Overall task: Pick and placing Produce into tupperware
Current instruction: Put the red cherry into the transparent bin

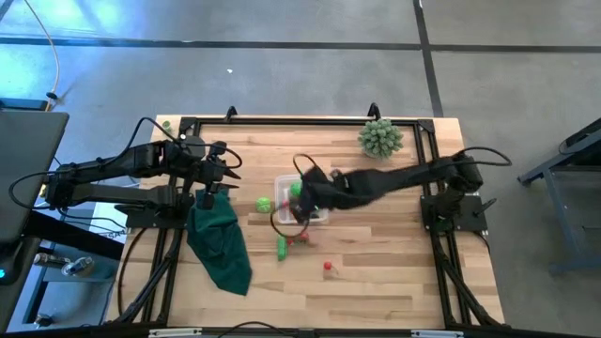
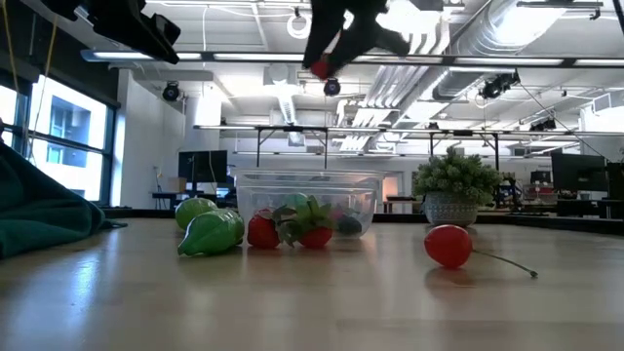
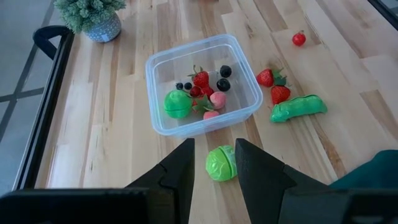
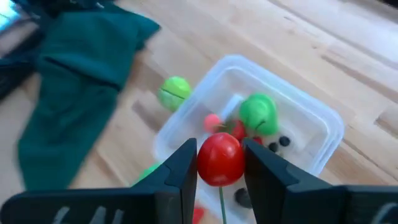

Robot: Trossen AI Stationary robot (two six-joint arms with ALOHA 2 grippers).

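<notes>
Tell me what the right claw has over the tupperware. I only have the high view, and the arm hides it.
Observer: The right claw grips a red cherry by its sides, stem hanging down, above the tupperware.
Operator: Anything inside the tupperware?
Observer: Yes: a green ball, a strawberry, dark berries and pink pieces.
Operator: And the left claw?
Observer: The left claw is open and empty, up over the table, with a green cabbage lying on the wood beside the tupperware.
</notes>
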